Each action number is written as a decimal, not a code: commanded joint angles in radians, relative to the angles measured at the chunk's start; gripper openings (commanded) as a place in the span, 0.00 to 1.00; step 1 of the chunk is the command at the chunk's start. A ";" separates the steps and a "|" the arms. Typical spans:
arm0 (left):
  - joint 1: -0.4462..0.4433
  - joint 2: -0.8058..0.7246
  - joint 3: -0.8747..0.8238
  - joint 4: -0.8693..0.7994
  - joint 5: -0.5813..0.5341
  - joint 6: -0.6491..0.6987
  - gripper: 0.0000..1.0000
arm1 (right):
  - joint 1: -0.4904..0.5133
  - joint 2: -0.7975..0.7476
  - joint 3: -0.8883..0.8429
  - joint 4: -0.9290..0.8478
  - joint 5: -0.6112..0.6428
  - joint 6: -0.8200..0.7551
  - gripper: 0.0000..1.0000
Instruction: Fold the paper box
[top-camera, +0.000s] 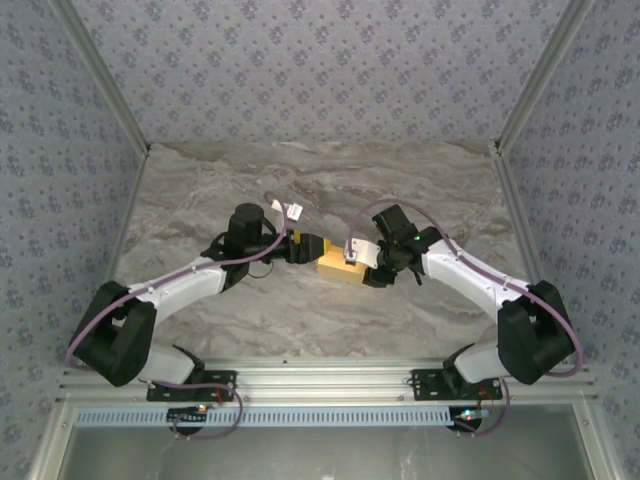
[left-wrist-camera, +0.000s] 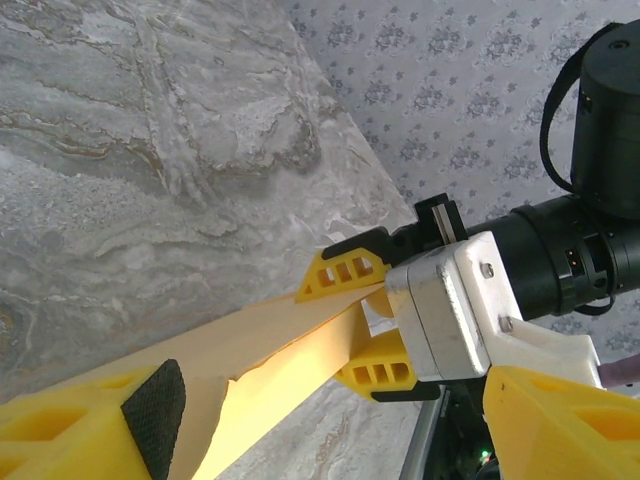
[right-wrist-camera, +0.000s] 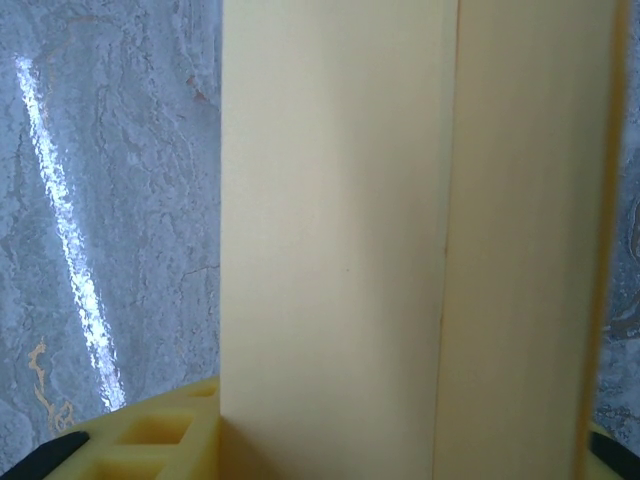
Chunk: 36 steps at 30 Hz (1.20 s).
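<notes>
The yellow-orange paper box (top-camera: 338, 268) hangs just above the middle of the table between my two grippers. My right gripper (top-camera: 366, 262) is shut on its right end; in the right wrist view the box's pale card (right-wrist-camera: 340, 250) stands between the yellow fingers (right-wrist-camera: 140, 440). In the left wrist view the box (left-wrist-camera: 270, 350) runs as a long folded strip from the right gripper (left-wrist-camera: 365, 320) back to my own jaws. My left gripper (left-wrist-camera: 345, 425) is open wide. The card lies beside its black-padded left finger (left-wrist-camera: 155, 405), well apart from the other finger. From above, the left gripper (top-camera: 305, 245) sits at the box's left end.
The marble table (top-camera: 320, 180) has free room behind and to both sides. Patterned walls (top-camera: 320, 70) enclose it on three sides. A white cable tag (top-camera: 291, 211) lies just behind the left wrist. An aluminium rail (top-camera: 320, 385) runs along the near edge.
</notes>
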 joint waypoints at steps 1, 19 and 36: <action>0.008 0.005 0.000 -0.006 0.025 -0.004 0.80 | -0.007 0.030 0.006 -0.024 0.012 0.013 0.43; 0.008 0.001 0.021 -0.109 0.011 0.017 0.76 | -0.007 0.057 0.019 -0.027 0.003 0.013 0.41; -0.019 0.060 -0.001 -0.064 0.027 0.014 0.73 | 0.010 0.080 0.032 -0.059 0.020 -0.007 0.40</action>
